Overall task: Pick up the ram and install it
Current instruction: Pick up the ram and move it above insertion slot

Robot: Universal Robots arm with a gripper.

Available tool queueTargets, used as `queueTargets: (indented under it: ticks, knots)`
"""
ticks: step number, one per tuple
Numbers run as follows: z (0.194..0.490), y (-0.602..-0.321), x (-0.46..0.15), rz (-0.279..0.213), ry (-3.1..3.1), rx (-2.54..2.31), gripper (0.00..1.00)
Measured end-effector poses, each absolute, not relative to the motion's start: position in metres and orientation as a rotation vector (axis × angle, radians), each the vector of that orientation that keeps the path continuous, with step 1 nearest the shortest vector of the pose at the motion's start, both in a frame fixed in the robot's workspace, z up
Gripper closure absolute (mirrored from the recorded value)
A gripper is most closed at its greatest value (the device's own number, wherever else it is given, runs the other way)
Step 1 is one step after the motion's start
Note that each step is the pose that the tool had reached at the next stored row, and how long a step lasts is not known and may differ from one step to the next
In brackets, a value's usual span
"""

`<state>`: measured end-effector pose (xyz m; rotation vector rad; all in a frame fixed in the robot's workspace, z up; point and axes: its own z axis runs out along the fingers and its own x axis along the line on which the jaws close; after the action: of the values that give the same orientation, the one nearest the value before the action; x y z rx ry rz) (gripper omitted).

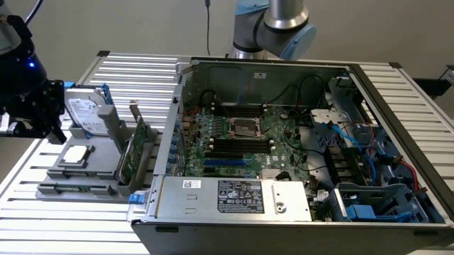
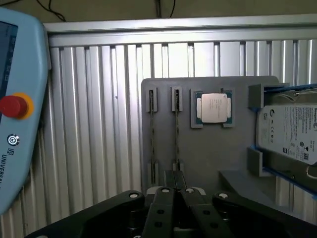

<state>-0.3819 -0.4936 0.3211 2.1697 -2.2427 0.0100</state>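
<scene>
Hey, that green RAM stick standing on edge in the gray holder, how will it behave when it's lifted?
The ram is a thin, narrow board, so it is probably light and fairly stiff, though twisting could crack it. It stands on its long edge in the gray holder, so a sideways push would likely tip or jam it, and a straight lift looks safer.

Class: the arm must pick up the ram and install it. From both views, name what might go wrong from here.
1. The gripper is shut and empty; lowered like that, it would probably strike the ram instead of straddling it.
2. The neighbouring card stands edge-on close beside it in the grey holder; a slight offset might catch that one.
3. Cables run inside the open case, so a carried stick could snag.
</scene>
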Motion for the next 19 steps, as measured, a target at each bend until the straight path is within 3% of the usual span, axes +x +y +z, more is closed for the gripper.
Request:
queueTargets:
  ticks: [7,19]
  knots:
    - [0.318,-0.498,-0.383,0.011,-2.238,2.175,0.64]
    - [0.296,-0.516,-0.383,0.011,-2.228,2.184,0.64]
